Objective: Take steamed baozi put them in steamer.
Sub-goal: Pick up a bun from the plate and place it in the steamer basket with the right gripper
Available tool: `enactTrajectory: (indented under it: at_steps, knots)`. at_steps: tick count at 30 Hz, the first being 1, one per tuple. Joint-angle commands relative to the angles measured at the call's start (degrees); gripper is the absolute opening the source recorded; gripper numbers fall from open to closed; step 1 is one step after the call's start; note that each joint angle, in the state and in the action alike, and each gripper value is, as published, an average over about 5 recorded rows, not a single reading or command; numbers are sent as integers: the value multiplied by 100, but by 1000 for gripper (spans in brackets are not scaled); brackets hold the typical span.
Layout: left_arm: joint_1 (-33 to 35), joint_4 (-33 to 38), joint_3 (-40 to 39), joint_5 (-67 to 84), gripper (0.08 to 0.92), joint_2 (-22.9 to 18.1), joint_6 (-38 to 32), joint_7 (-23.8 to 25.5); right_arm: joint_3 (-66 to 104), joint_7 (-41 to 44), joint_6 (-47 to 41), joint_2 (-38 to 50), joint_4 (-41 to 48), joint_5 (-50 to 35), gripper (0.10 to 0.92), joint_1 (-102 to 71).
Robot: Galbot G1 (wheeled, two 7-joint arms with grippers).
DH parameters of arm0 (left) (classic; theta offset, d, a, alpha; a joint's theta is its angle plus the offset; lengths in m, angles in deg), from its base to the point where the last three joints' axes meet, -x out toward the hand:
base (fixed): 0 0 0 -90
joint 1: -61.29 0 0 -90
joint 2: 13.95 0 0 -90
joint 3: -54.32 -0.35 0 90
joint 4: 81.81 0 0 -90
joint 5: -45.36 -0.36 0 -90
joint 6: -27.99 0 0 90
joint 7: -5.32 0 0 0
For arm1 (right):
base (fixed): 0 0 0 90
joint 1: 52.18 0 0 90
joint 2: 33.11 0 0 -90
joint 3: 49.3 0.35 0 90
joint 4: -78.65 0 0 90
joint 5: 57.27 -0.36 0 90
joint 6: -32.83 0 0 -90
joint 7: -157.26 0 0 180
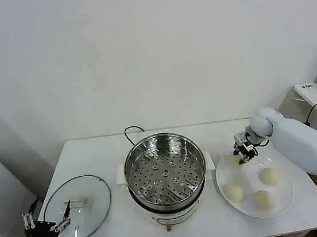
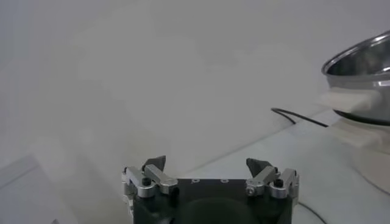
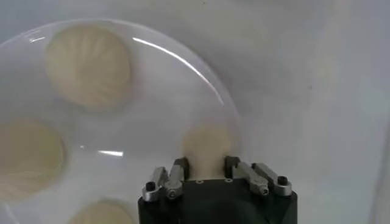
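A white table (image 1: 93, 155) held the steel steamer (image 1: 164, 170), empty, well to the left of the right gripper (image 1: 244, 153). That gripper reached onto the white plate (image 1: 284, 195), jaws clamped on one baozi (image 3: 207, 146). Three more baozi (image 1: 263, 199) lay just beyond them. The left gripper (image 2: 210, 172) hung wide open, holding nothing, beside the glass lid (image 1: 77, 206).

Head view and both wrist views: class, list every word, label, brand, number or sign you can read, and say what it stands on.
No text can be read in any view.
White table at the far right: a small dark label, too small to read.
Steamer, plate, glass lid, steamed baozi: no markings visible.
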Motion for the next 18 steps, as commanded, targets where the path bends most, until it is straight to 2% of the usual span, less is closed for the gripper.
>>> enactTrajectory:
  at_steps: [1,5,9,13,18]
  knots:
    - [-1,10,27,12,823,6,0,-1,-1921,360,688,-178,-174,-1490,290,2594]
    - [12,52,59,32,823,-28,-14,1,-2547,450,1077,-651,-434,-1969,291,3518]
    - [41,75,70,36,823,-74,-53,6,-2902,432,1173,-1116,-1088,-2266,291,4082]
    - [67,98,76,50,823,-104,-81,8,-2879,334,1308,-1423,-2025,-1973,296,3930]
    - [94,125,109,95,823,-105,-94,9,-2557,293,1788,-1647,-2586,-944,297,3151]
